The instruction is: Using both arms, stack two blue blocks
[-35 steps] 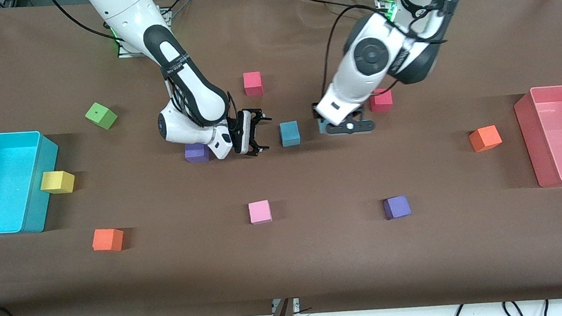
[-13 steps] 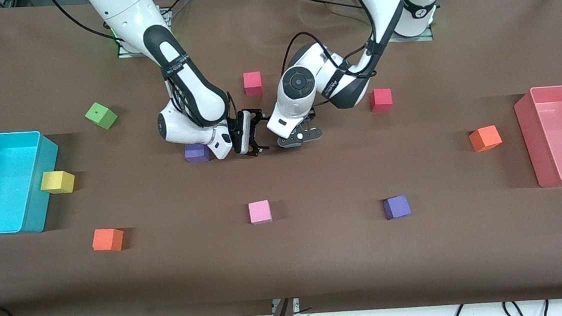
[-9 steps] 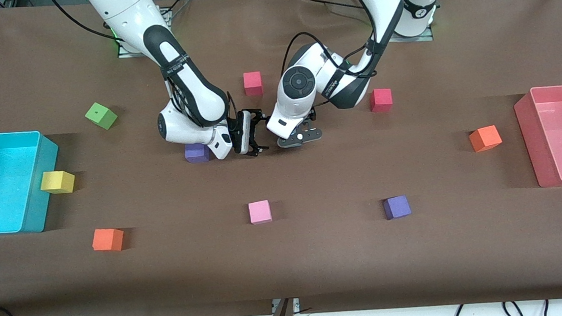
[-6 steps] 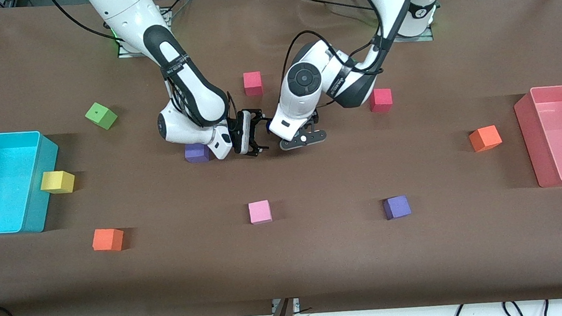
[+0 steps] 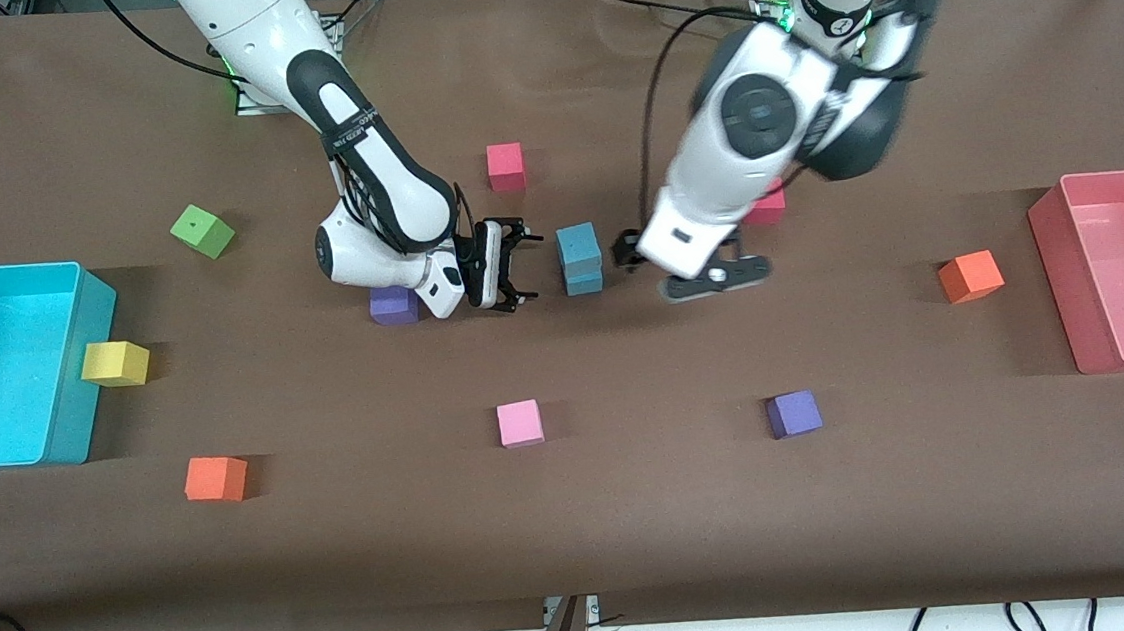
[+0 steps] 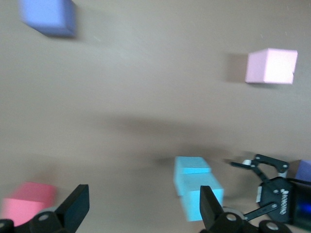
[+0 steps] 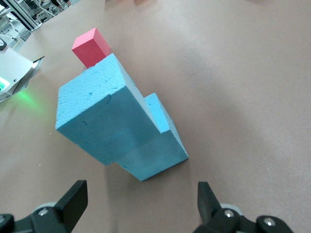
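Front view, middle of the table: the two blue blocks now stand one on the other, the upper blue block (image 5: pixel 578 245) resting on the lower blue block (image 5: pixel 583 279), where 2.7 s ago a single blue cube stood alone at this spot. Half a second ago the left arm covered that spot; it has since drawn away toward its own end of the table, and the left gripper (image 5: pixel 715 281) hangs in the air beside the stack with nothing in it. In the left wrist view its fingers (image 6: pixel 73 209) are spread wide, with the stack (image 6: pixel 197 187) seen apart from them, so the block has been let go.

The right gripper (image 5: pixel 510 264) waits just beside the stack, toward the right arm's end, unchanged over all earlier pictures; its jaws are spread and empty. The right wrist view shows the upper block (image 7: pixel 99 114) set askew on the lower one (image 7: pixel 155 150), overhanging one edge yet seated.

Other cubes lie well apart from the stack: a red cube (image 5: pixel 505 166) farther from the front camera and a pink cube (image 5: pixel 519 423) nearer to it.

Judged from this, the stacking is essentially done; the offset top block is the one risk should either gripper brush it.
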You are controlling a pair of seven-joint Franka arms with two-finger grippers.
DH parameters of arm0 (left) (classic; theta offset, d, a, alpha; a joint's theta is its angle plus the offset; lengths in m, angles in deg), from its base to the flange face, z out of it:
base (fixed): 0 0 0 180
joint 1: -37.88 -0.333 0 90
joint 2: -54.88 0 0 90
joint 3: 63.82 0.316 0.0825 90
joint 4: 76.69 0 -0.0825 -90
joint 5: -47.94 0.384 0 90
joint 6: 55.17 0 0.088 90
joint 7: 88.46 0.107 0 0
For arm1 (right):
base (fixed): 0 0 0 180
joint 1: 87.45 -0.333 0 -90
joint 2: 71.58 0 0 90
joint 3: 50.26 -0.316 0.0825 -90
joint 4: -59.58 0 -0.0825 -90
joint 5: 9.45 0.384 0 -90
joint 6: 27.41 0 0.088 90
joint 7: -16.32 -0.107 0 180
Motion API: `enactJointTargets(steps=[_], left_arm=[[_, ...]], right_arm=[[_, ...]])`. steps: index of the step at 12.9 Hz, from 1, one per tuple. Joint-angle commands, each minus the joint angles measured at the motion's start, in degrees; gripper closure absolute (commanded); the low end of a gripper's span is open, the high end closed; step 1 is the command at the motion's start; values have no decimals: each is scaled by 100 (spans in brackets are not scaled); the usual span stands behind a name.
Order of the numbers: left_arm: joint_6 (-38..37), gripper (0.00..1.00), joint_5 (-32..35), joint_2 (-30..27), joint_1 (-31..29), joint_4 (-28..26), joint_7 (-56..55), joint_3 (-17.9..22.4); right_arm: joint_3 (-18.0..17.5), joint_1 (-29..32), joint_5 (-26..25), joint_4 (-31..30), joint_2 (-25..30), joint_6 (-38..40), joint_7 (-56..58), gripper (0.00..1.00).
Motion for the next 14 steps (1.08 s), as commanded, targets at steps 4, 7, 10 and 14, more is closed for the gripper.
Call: enactJointTargets(steps=[4, 7, 10, 14], left_arm=[[-1405, 0, 71, -1228, -901, -243, 2454, 794], [-1697, 0, 1009, -1510, -1041, -287, 3007, 875], [-1679, 0, 1179, -1773, -1234, -470, 3315, 875], [-1487, 0, 1100, -2135, -1507, -911, 3466, 893]], right_arm=[[172, 156, 17, -102, 303, 641, 107, 0], [1453, 175, -1516, 73, 602, 2870, 37, 0], [2237, 183, -2643, 686, 656, 4288, -129, 0], [2871, 201, -3717, 1681, 647, 5749, -1236, 0]])
